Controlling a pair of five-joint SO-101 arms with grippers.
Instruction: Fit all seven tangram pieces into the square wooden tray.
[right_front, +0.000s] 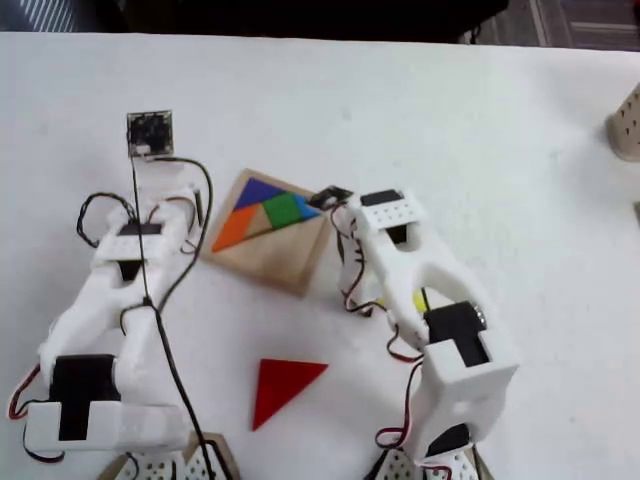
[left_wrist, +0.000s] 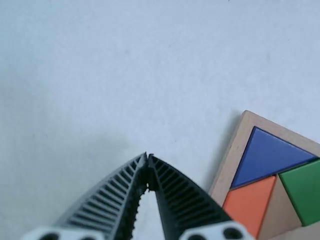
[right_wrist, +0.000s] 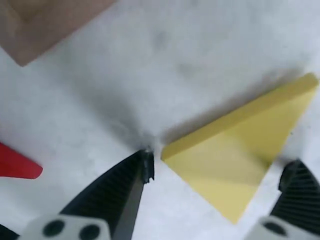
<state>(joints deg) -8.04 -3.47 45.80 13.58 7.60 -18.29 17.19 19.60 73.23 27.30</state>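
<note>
1. found square wooden tray just left of centre in the high view, turned corner-up like a diamond, flat on the white table.
2. counted five pieces seated in its upper part: blue triangle at the top corner, green piece to the lower right of that, orange piece to the lower left, light blue piece at the right, wood-coloured triangle between orange and green. lower part of the tray floor showing bare wood.
3. logged red triangle lying loose on the table at lower centre of the frame, well apart from the tray.
4. logged yellow triangle flat on the table off the tray's lower right side, mostly hidden under the right arm in the high view.
5. checked right gripper – jaws spread wide, one to either side of the yellow triangle; could not tell whether either tip touches it.
6. checked left gripper – just beside the tray's left corner, over bare table, jaws pressed tip to tip, holding nothing.
7. noted small camera board at upper left of the high view.
</note>
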